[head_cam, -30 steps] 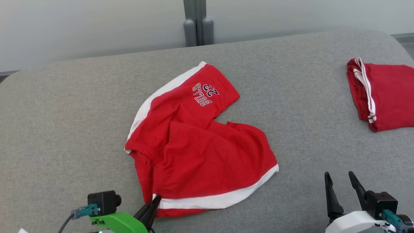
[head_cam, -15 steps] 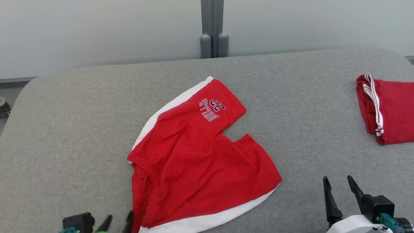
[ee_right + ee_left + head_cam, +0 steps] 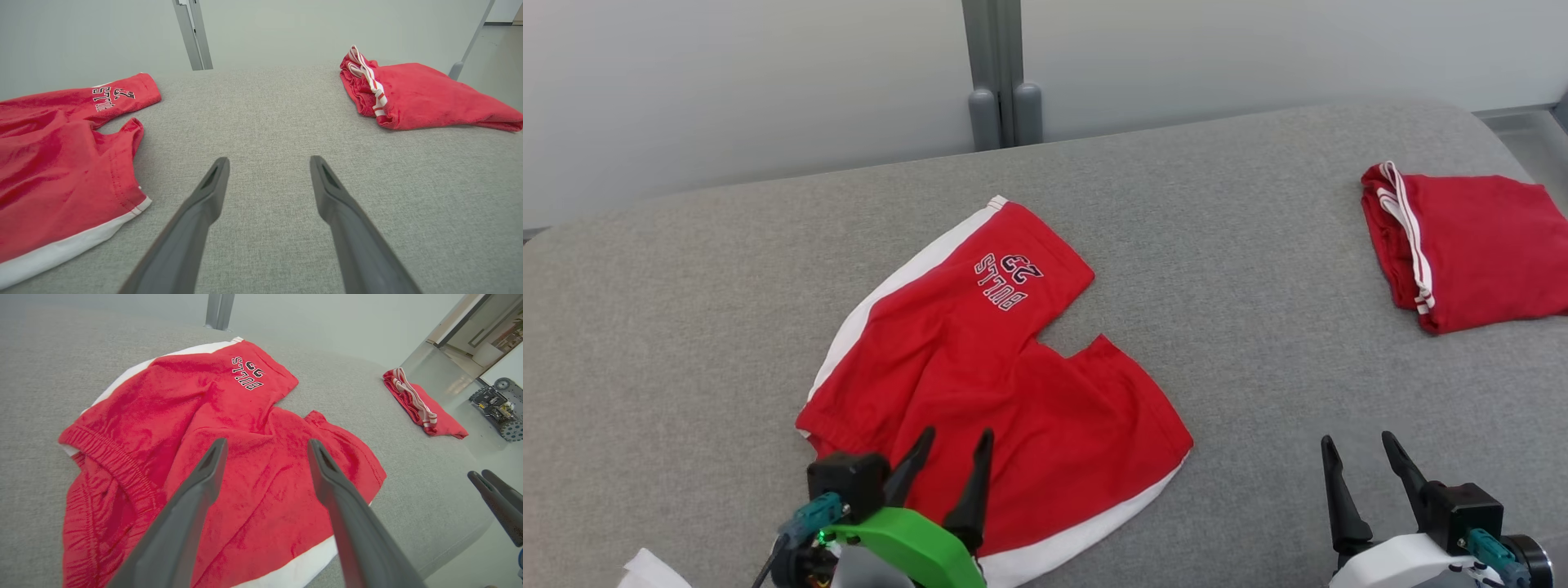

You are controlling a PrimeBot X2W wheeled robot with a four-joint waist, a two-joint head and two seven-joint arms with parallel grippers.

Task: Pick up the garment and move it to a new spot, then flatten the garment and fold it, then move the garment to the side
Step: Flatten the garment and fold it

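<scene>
The left jaws stand wide open, with nothing between them, over the near part of the red shorts (if the tips touch the cloth, I cannot tell). The right jaws are also wide open and empty, over the bare gray table at the near right, apart from the shorts' white hem. The shorts lie spread but wrinkled at the middle of the table, with the waistband to the left and the lettered leg pointing far. A folded red garment lies at the far right, well apart.
</scene>
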